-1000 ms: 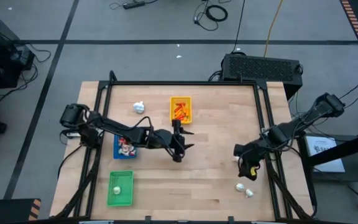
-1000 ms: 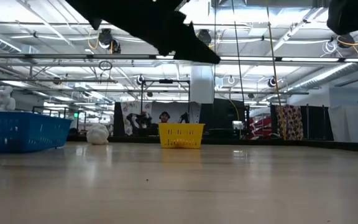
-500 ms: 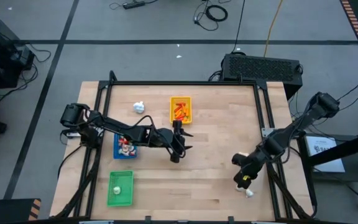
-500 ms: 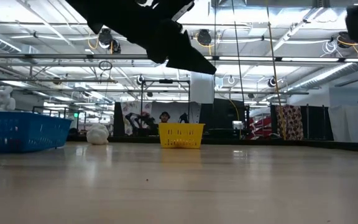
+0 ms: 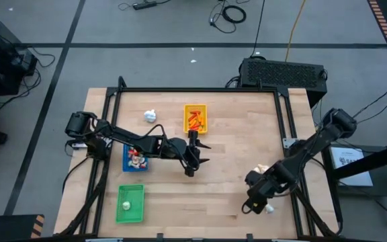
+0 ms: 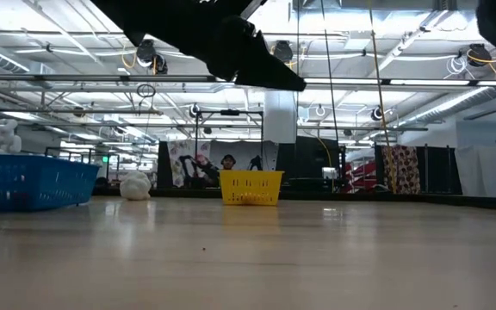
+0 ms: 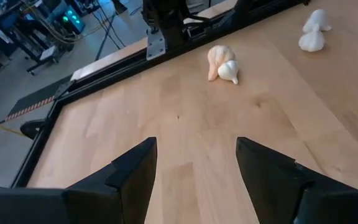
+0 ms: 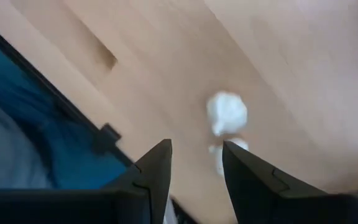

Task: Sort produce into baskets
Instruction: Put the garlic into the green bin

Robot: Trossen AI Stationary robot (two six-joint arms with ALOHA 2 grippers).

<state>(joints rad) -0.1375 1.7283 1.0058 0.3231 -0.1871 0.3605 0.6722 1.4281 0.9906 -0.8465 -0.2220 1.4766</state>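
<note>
The right gripper point(image 5: 252, 206) hovers, fingers narrowly parted and empty, over white garlic bulbs point(image 8: 227, 114) near the surface's right front edge; centre on one bulb before descending. The left gripper point(image 5: 191, 168) waits mid-surface, fingers wide

Industrial lab hall, ceiling trusses point(image 6: 386, 77), floor cables point(image 5: 230, 12)

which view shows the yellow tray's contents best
The high view: it looks straight down into the yellow tray, showing orange-red pieces piled inside. The low view shows only the tray's side wall, far across the table. Neither wrist view shows it.
</note>
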